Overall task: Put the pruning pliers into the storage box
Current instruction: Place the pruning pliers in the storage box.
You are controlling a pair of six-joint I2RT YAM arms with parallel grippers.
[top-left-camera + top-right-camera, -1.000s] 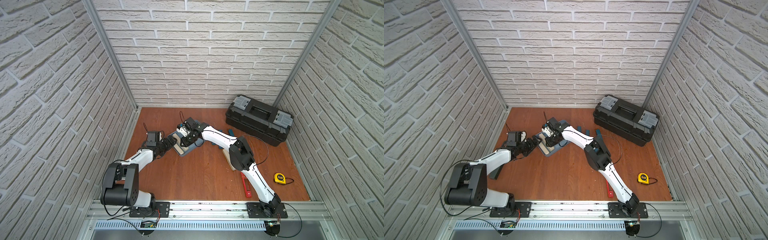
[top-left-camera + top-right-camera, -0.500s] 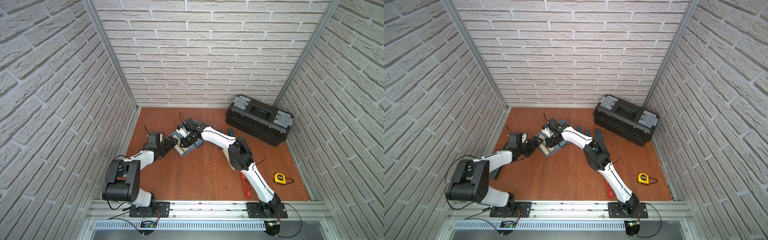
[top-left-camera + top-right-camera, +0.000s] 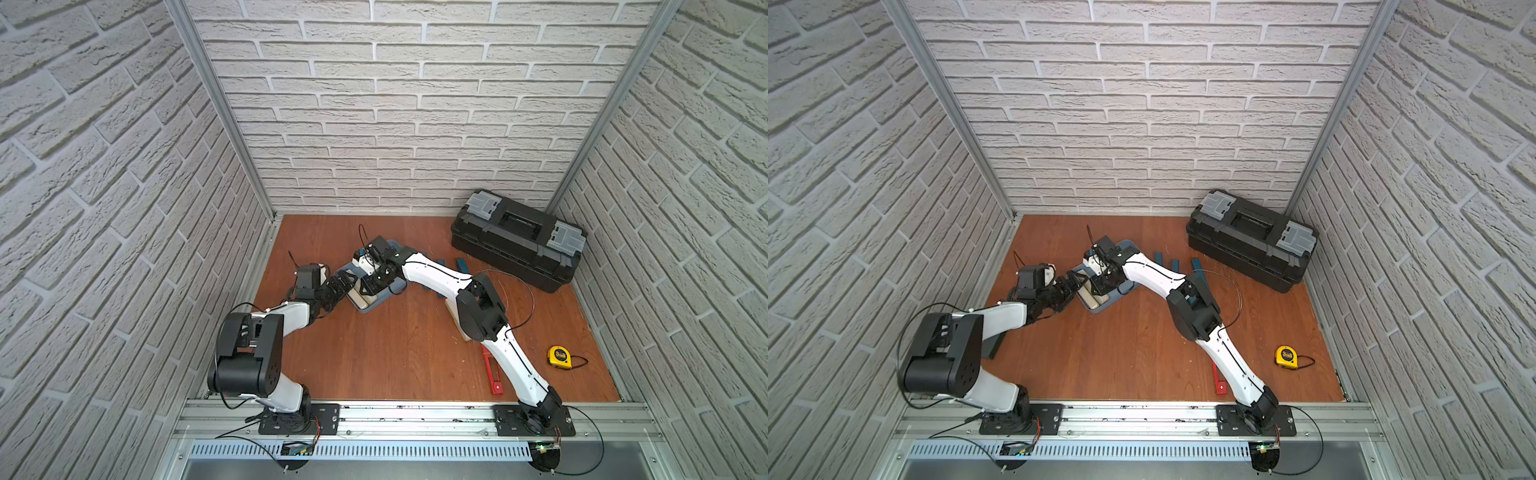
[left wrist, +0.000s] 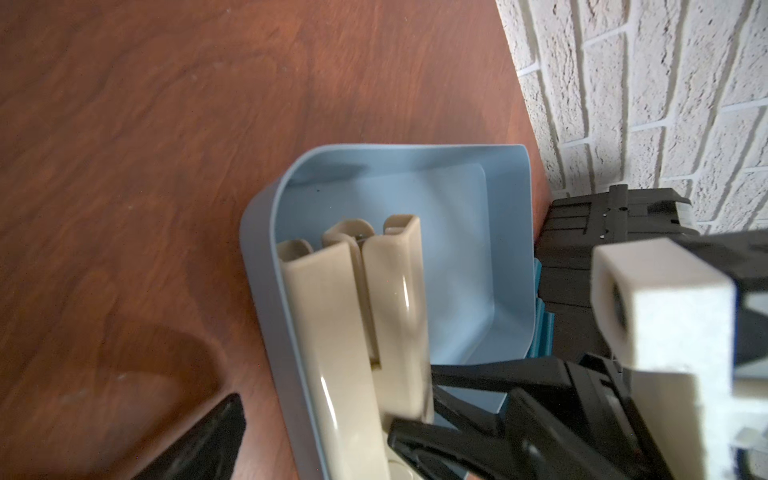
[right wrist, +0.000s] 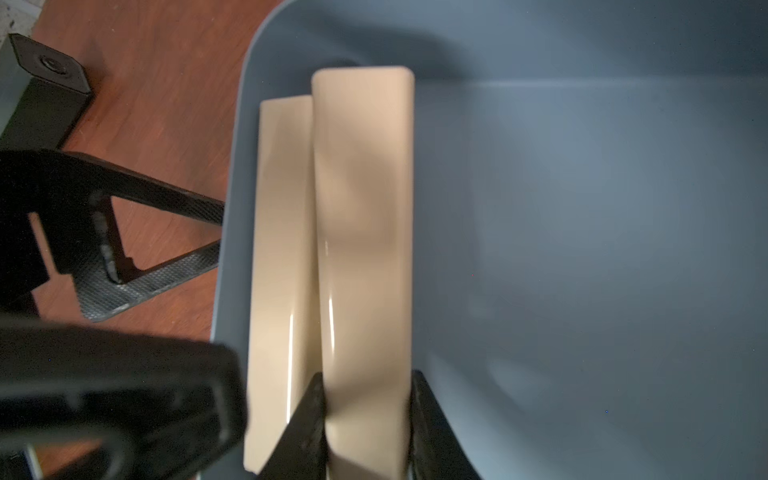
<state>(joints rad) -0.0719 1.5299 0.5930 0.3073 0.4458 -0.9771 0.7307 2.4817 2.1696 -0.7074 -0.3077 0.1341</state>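
The task looks almost finished. The pruning pliers [image 5: 361, 232], a tool with two beige handles side by side, are inside the light blue storage box [image 4: 511, 232], along the wall that is nearer to the left arm. The right gripper [image 5: 366, 386] is clamped on one handle, one finger on each side of it. The cutting end is hidden behind this gripper, and I cannot tell if the tool rests fully on the bottom.

The left gripper [image 3: 343, 284] stands wide apart and holds nothing. It is at the rim of the box, one finger outside and the other over the box.

What is left, in my judgement, is small: to set the tool down completely, to let go of the handle, and to lift the arm out without dragging the box. A red tool [image 3: 492, 372] lies on the floor near the base of the right arm, well apart from all this.
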